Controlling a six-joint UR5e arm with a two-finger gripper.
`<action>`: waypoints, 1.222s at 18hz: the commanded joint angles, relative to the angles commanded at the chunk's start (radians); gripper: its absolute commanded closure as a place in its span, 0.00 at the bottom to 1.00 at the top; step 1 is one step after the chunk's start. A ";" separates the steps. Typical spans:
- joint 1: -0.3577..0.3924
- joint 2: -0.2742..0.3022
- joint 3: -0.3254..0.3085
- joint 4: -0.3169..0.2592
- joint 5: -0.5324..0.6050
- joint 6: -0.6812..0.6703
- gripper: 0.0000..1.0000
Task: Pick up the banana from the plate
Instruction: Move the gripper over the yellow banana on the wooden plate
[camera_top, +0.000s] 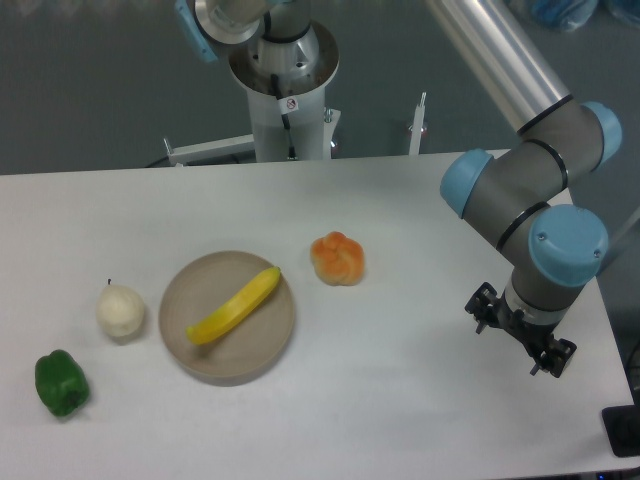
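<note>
Green pepper (61, 383) front left, banana (234, 305) on plate (272, 345), hand (520, 338) well apart

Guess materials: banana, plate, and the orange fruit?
Banana: likely plastic, uniform bright yellow, smooth, no blemishes. Plate: matte beige-brown, no glare; plastic or ceramic, can't tell. Orange fruit: lumpy, soft sheen, probably moulded plastic or foam.

We see a UR5e arm (520, 75) of silver-grey tubes and dark grey joint housings capped in light blue (568, 245). Its white cylindrical base (290, 100) carries a thin black cable and a small round sticker. A black bracket (520, 328) sits below the wrist.
</note>
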 joint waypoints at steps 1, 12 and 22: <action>-0.005 -0.003 0.000 0.000 0.000 0.000 0.00; -0.043 0.050 -0.129 0.016 0.002 -0.020 0.00; -0.250 0.244 -0.403 0.026 -0.015 -0.155 0.00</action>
